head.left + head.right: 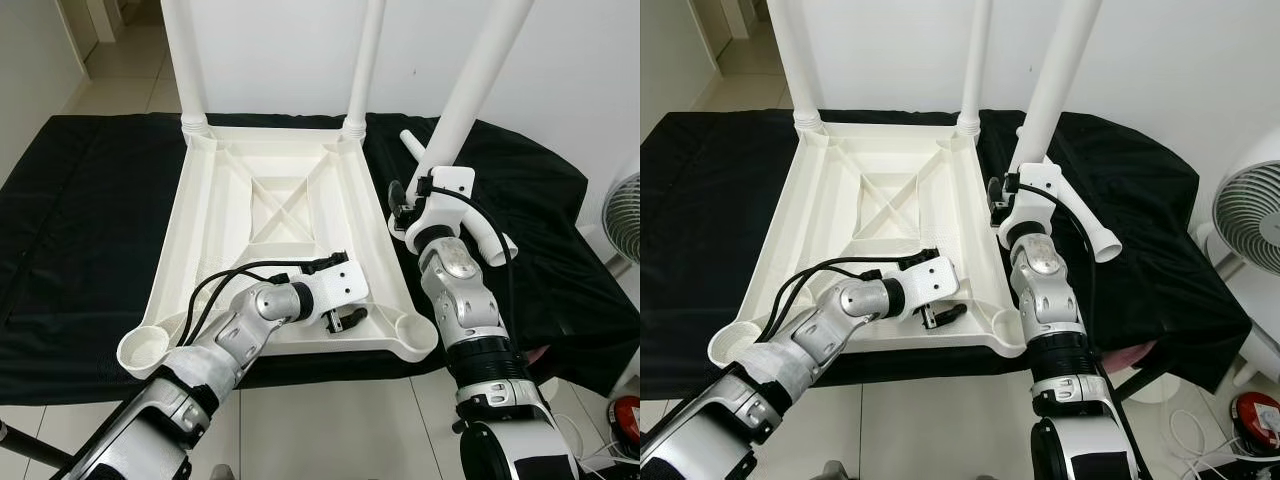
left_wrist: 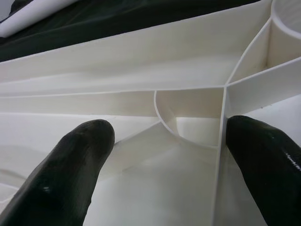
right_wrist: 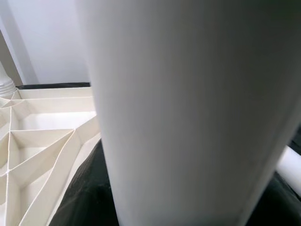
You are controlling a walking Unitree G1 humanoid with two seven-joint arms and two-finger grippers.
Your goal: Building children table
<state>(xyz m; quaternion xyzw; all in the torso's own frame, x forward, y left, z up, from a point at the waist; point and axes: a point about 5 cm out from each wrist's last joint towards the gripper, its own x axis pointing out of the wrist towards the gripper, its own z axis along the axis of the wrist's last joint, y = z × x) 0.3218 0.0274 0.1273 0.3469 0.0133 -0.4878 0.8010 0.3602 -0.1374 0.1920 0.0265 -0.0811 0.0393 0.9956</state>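
Observation:
An upside-down white plastic tabletop (image 1: 190, 230) lies on a black cloth, ribs facing up. Two white legs (image 1: 183, 60) (image 1: 366, 60) stand in its far corner sockets. The near sockets (image 1: 145, 348) (image 1: 413, 335) hold nothing. My left gripper (image 1: 342, 320) is open, low over the ribs by the near edge, close to the near right socket. In the left wrist view its fingers (image 2: 70, 160) straddle a thin rib (image 2: 221, 141). My right gripper (image 1: 403, 205) is shut on a third leg (image 1: 475, 80), held tilted above the cloth beside the tabletop's right edge. A fourth leg (image 1: 1095, 235) lies on the cloth behind that arm.
The black cloth (image 1: 90, 200) covers a low surface that ends just in front of the tabletop, with tiled floor below. A white fan (image 1: 1245, 215) stands at the right. A red object (image 1: 1255, 415) and cables sit on the floor at the lower right.

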